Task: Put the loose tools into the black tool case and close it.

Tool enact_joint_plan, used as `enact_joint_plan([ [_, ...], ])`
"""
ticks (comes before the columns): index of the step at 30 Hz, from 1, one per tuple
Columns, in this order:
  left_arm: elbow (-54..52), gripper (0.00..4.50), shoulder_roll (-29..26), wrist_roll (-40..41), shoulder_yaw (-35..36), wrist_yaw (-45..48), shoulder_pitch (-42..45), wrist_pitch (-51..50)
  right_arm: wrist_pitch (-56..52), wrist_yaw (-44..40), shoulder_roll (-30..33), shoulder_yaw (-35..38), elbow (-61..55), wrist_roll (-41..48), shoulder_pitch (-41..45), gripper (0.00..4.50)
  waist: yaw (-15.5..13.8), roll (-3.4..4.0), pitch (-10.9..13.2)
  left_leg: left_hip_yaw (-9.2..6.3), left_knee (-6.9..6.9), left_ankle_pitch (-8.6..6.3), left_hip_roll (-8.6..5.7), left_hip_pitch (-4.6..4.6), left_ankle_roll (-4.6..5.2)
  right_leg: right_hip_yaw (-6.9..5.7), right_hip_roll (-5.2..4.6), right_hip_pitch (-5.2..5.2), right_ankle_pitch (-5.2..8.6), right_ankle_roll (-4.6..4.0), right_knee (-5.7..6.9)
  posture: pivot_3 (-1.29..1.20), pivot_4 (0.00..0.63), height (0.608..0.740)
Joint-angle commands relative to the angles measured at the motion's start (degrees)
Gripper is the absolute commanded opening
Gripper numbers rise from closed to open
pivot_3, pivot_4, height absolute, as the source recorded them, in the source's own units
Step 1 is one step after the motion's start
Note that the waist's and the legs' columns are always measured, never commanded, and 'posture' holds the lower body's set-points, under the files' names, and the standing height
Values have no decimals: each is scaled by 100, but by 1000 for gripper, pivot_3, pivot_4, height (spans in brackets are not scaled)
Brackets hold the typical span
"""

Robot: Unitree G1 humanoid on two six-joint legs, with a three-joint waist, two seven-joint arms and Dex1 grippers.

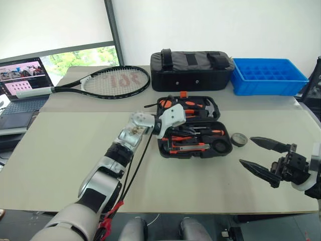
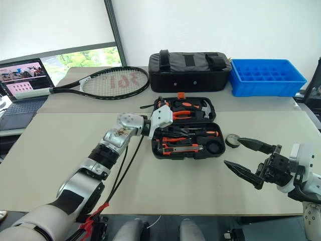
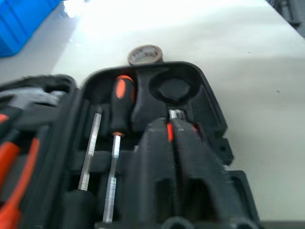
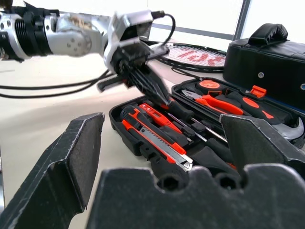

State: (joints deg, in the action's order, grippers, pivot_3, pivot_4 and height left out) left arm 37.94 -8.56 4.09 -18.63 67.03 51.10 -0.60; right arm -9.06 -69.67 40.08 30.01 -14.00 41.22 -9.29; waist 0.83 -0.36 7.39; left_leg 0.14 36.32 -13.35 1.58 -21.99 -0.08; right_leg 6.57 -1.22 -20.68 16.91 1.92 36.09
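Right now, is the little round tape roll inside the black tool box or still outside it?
Outside. The tape roll lies on the table just beside the open tool case, and the case's round slot is empty.

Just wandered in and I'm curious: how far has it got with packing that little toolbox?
Mostly packed: the utility knife and screwdrivers lie in the open black tool case. In hand: the left tool, shut, hovers over the case, seemingly on a small orange tool. Left: the tape roll sits on the table beside the case near the open right tool, its round slot empty; the lid is open.
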Motion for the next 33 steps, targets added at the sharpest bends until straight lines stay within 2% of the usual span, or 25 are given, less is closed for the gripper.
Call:
enact_joint_plan([
  [1,365,47,66,-144,9,-55,25,405,156,-1,91,161,-17,32,83,4500,0,0,0,0,0,0,0,0,0,0,0,0,0,0,0,0,150,707],
  [18,1679,47,281,-987,-266,-533,54,1193,-68,259,171,87,-321,105,126,4500,3,2,-4,-2,9,0,-3,10,0,1,0,35,10,18,5,0,150,707],
  [33,2051,47,336,-1176,-286,-666,16,1362,-106,410,179,28,-335,-19,39,4500,0,5,-31,-9,27,0,-6,9,0,-1,0,44,11,25,11,0,150,707],
])
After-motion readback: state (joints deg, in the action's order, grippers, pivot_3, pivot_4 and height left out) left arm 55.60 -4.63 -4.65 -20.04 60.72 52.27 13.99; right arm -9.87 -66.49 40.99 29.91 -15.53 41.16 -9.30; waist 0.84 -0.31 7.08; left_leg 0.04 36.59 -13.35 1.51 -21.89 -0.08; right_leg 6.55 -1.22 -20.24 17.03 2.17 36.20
